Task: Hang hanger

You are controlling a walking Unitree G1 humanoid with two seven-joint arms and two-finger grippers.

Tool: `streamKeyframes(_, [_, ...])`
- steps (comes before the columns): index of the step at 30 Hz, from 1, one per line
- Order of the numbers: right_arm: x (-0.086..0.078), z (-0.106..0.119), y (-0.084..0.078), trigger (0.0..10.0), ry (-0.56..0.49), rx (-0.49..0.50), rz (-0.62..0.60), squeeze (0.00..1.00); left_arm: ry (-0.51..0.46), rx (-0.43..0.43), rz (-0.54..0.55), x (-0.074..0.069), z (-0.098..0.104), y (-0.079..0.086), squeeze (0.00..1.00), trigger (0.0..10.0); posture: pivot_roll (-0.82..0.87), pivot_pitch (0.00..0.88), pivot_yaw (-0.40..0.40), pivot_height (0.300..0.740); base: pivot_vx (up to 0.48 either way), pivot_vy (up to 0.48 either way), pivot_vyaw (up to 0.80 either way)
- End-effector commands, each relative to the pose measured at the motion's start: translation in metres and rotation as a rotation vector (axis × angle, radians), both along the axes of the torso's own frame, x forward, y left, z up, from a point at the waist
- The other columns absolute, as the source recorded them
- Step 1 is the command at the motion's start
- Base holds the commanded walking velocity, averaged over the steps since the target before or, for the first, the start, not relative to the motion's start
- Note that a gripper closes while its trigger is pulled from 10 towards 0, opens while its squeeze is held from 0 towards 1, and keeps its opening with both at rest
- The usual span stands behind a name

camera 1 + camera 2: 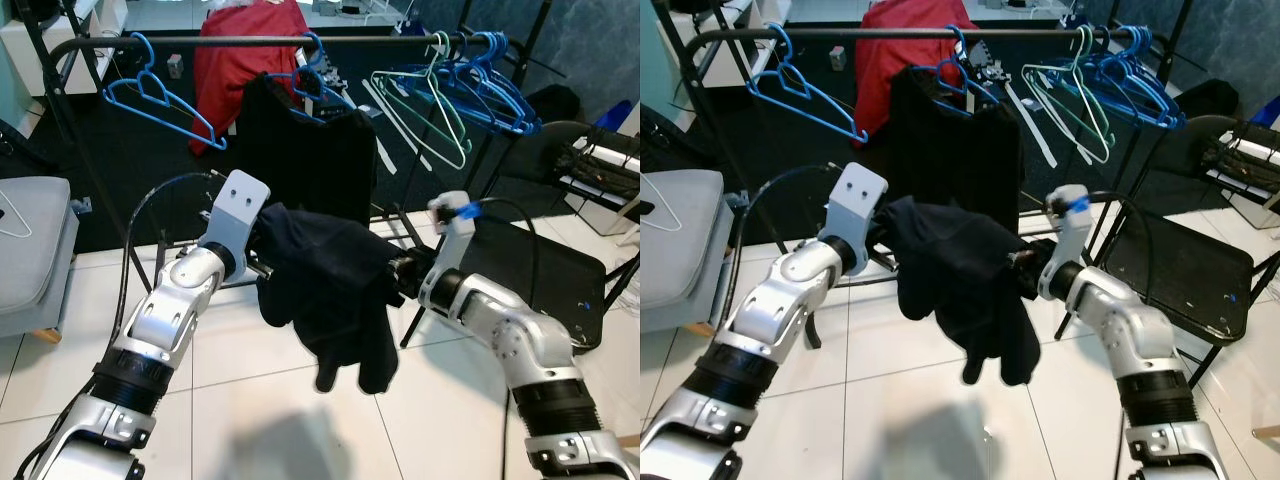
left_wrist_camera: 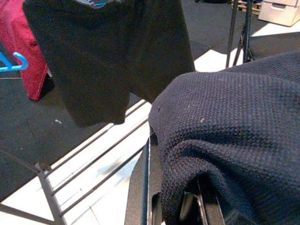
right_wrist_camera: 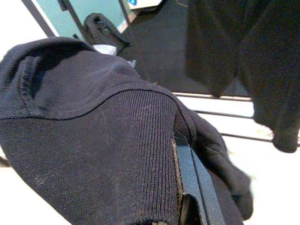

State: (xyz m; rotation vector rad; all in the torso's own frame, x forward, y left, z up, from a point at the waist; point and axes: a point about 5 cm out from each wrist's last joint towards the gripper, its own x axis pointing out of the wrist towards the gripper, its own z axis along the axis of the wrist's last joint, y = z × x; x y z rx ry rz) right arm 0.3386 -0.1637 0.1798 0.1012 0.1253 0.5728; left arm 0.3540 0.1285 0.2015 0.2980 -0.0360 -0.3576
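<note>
Closest to me, my two arms meet over the white tile floor [image 1: 250, 380] with a dark knit garment [image 1: 330, 290] bunched between them. The left gripper [image 1: 268, 262] is buried in its left side, the right gripper [image 1: 395, 275] in its right; cloth covers the fingers, so I cannot tell how wide either one stands, though the garment hangs from both. In the right wrist view one black finger [image 3: 190, 173] pokes out under the ribbed hem. A black folding chair [image 1: 540, 275] sits to my right. Beyond stands the rack rail [image 1: 250, 42], a red cloth behind it, carrying a lone blue hanger [image 1: 160, 95] at left, black shorts [image 1: 320, 150] on a blue hanger, and a cluster of hangers [image 1: 470, 85] at right.
</note>
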Motion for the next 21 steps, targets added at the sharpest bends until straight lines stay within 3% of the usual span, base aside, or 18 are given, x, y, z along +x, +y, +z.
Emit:
streamKeyframes(1, [0.0029,0.0046,-0.0184,10.0,-0.037,-0.034,-0.100,0.00,0.014,0.012,0.051,0.0006,-0.0039,0.0118,0.00,10.0,-0.13,0.098,-0.034,0.740,0.000,0.000,0.00])
streamKeyframes(2, [0.0034,0.0056,-0.0197,10.0,-0.038,-0.031,-0.108,0.00,0.014,0.011,0.050,0.0006,-0.0038,0.0118,0.00,10.0,-0.12,0.097,-0.034,0.740,0.000,0.000,0.00])
streamKeyframes(3, [0.0035,0.0064,-0.0207,10.0,-0.040,-0.030,-0.111,1.00,0.014,0.011,0.050,0.0007,-0.0037,0.0119,0.00,10.0,-0.12,0.097,-0.034,0.740,0.000,0.000,0.00])
streamKeyframes(7, [0.0020,0.0070,-0.0211,10.0,-0.027,-0.024,-0.105,1.00,0.014,0.008,0.048,0.0009,-0.0037,0.0117,0.00,10.0,-0.12,0.096,-0.034,0.740,0.000,0.000,0.00])
streamKeyframes(8, [0.0012,0.0067,-0.0210,0.0,-0.022,-0.022,-0.097,0.16,0.013,0.007,0.048,0.0011,-0.0038,0.0116,0.00,10.0,-0.12,0.096,-0.034,0.740,0.000,0.000,0.00])
streamKeyframes(13, [0.0006,0.0062,-0.0208,0.0,-0.015,-0.015,-0.096,0.16,0.013,0.007,0.047,0.0012,-0.0038,0.0116,0.00,10.0,-0.12,0.096,-0.034,0.740,0.000,0.000,0.00])
streamKeyframes(14, [0.0003,0.0053,-0.0209,0.0,-0.011,-0.019,-0.098,0.00,0.012,0.006,0.048,0.0013,-0.0036,0.0117,0.00,10.0,-0.12,0.096,-0.034,0.740,0.000,0.000,0.00])
streamKeyframes(21, [0.0006,0.0026,-0.0200,0.0,-0.017,-0.019,-0.094,0.00,0.015,0.000,0.045,0.0014,-0.0027,0.0118,0.00,10.0,-0.12,0.083,-0.037,0.740,0.000,0.000,0.00])
